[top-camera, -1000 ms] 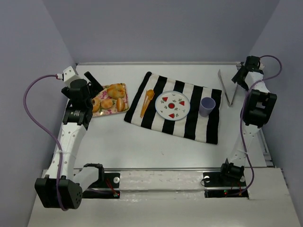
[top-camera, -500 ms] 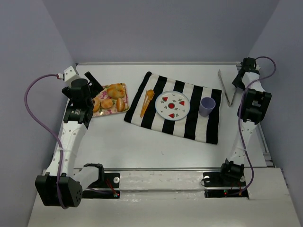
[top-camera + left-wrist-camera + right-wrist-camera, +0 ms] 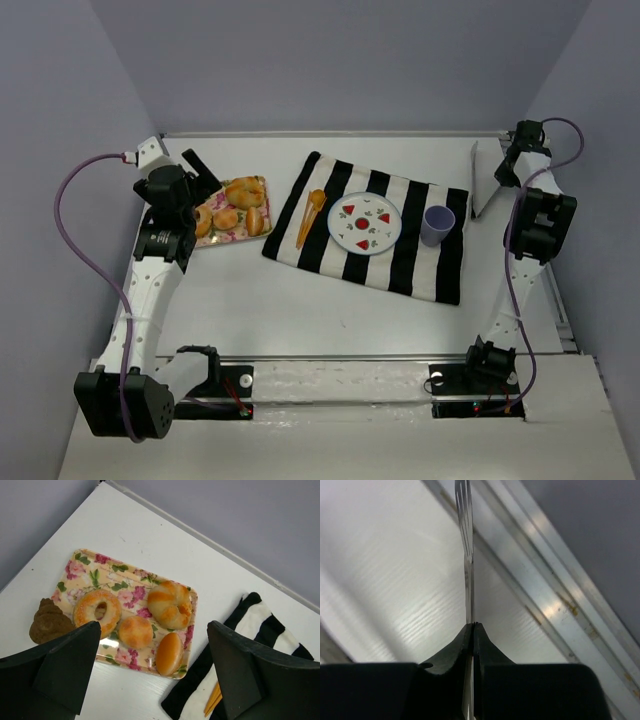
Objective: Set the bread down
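The bread (image 3: 169, 653), a small oblong golden-brown roll, lies at the near right corner of the floral tray (image 3: 90, 565); it also shows in the top view as the bread (image 3: 256, 222) on the tray (image 3: 232, 238). My left gripper (image 3: 154, 630) hovers open above the tray, touching nothing, and appears as the left gripper (image 3: 205, 175) at the tray's left end. At the far right my right gripper (image 3: 508, 160) is shut on metal tongs (image 3: 484, 185). In the right wrist view the tongs (image 3: 466, 540) stick out from the right gripper (image 3: 473, 625).
A ring bread (image 3: 97, 612), a round bun (image 3: 136, 631) and a knotted bread (image 3: 170, 604) share the tray; a dark brown swirl (image 3: 49, 622) sits beside it. The striped cloth (image 3: 420, 260) carries a white plate (image 3: 372, 222), a purple cup (image 3: 437, 225) and an orange spoon (image 3: 311, 215).
My right gripper has closed on the tongs, squeezing one of their two arms. The left arm has shifted only slightly and stays open.
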Controlling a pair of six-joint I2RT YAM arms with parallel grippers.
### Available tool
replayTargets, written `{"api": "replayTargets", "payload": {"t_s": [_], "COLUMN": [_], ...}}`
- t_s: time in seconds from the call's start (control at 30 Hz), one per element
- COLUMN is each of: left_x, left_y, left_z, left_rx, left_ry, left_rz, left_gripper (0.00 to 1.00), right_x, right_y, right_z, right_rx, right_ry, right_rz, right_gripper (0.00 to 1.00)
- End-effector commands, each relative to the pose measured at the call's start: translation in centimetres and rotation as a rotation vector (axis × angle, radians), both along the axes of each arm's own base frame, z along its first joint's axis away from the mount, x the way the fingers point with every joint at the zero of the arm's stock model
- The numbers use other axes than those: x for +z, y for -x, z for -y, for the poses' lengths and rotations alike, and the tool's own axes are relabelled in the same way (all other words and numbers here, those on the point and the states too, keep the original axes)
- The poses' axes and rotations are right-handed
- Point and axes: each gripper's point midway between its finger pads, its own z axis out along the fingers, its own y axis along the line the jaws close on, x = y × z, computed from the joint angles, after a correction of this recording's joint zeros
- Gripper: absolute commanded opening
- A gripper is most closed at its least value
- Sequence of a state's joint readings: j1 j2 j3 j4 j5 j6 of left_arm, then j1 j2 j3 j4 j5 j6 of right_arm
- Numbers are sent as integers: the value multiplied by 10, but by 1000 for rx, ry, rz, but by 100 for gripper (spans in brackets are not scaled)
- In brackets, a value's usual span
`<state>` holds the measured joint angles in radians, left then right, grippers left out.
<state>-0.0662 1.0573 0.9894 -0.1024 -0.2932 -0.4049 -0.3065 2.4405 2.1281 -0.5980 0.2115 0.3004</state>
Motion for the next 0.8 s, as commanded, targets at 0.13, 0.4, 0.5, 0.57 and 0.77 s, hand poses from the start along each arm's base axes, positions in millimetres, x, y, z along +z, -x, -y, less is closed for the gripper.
{"api": "replayTargets", "payload": {"t_s": [0.13,0.4,0.5,0.57,0.77], "left_x": [39,71,87,90,94], "left_y": [4,20,49,69,90], "left_z": [30,106,160,189,265], "left_rx": [-178,-623,-967,-1131,-1386], "left_ry": [15,62,94,126,118], "left_rz": [146,329,465,501,560], "left_gripper": [99,99,99,99,99], "right_x": [142,260,280,295,329], "right_y": [-3,41,53,70,133], "right_z": [-28,-99,-165,-208,-362], "right_rx": [72,284,462,574,1027], "right_ry": [33,2,-72,-130,-533], "right_rz": [311,585,654,714,859], "right_gripper": [7,7,7,7,7]}}
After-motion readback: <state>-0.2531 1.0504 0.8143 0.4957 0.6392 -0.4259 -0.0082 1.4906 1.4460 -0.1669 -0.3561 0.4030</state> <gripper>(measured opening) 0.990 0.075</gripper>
